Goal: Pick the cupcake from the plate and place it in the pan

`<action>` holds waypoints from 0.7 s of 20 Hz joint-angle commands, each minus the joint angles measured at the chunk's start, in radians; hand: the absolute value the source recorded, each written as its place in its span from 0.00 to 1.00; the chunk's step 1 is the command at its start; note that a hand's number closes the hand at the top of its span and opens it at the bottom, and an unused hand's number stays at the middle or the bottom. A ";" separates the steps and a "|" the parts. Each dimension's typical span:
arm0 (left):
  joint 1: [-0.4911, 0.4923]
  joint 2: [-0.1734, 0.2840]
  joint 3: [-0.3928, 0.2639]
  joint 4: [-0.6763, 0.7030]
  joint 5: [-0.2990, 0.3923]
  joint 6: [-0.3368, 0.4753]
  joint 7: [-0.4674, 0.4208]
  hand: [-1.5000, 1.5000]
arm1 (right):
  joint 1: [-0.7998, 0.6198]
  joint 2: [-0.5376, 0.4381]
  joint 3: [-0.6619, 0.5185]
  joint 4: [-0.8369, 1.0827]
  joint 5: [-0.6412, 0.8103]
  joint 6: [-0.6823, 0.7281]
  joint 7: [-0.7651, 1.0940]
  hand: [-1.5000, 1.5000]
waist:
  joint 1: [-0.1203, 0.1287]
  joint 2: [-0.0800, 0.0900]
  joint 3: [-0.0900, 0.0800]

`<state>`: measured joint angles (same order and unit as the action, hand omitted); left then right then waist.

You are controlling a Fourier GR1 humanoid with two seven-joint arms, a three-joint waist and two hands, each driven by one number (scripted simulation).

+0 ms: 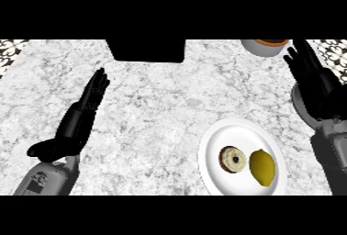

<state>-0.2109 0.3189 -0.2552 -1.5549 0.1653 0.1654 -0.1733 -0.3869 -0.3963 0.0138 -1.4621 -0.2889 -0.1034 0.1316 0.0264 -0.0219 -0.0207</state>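
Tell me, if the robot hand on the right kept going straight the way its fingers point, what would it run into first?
The right robot hand points up and slightly left, toward the white cup with an orange-brown top at the counter's far edge. That looks like the first thing in line, though height is unclear and it might pass beside it.

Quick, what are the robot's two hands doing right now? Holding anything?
Left black hand: open, fingers straight, holding nothing.
Right black hand: open, fingers straight, holding nothing.
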 commanded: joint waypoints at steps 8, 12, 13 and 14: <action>0.004 0.009 0.118 0.103 0.043 0.085 0.147 0.50 | 0.042 -0.066 0.327 -0.011 0.029 0.644 -0.305 1.00 | -0.003 0.033 0.025; 0.004 0.043 0.149 0.097 0.054 0.076 0.180 0.50 | 0.136 -0.150 0.166 0.039 0.157 0.589 -0.686 0.00 | -0.032 0.027 0.026; -0.001 0.037 0.133 0.078 0.039 0.089 0.197 0.50 | 0.128 -0.178 0.136 0.072 0.187 0.585 -0.757 0.00 | -0.027 0.027 0.027; -0.017 0.033 0.141 0.102 0.036 0.094 0.198 0.50 | 0.150 -0.214 0.136 0.058 0.220 0.604 -0.815 0.00 | -0.037 0.026 0.025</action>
<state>-0.2069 0.3516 -0.1281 -1.4667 0.2048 0.2403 -0.0166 -0.2840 -0.5213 0.2006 -1.4272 -0.1767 0.4683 -0.4404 0.0108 0.0074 0.0046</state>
